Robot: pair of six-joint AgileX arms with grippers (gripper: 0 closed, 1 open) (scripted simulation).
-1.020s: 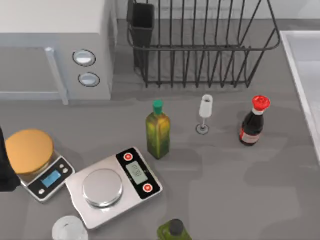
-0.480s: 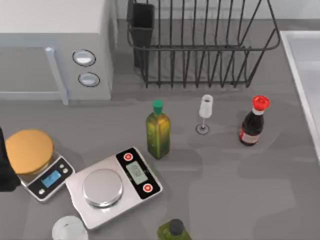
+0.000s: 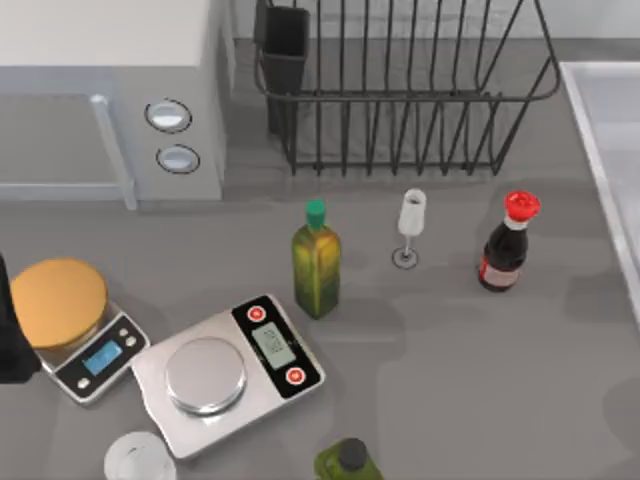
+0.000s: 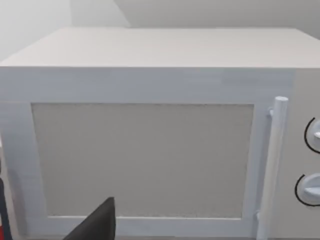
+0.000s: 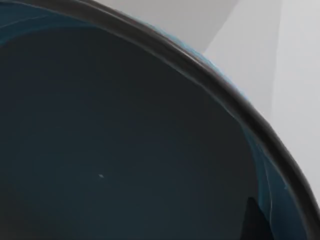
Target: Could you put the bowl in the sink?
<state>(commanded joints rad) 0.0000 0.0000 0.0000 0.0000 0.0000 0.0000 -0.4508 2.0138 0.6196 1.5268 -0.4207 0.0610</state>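
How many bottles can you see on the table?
3: a green-capped oil bottle mid-table, a red-capped dark bottle toward the right, and a dark-capped green bottle cut off at the near edge.

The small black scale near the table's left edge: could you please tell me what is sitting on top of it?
An orange round disc covers the small black scale's platform, leaving its blue display showing. The platform beneath is hidden. The left arm stands beside it.

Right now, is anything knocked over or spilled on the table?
No, nothing stands out. The green-capped bottle, the red-capped bottle and the little white glass all stand upright, with no puddles around them. The two scales lie flat. The bowl shows close up in the right wrist view, looking unbroken.
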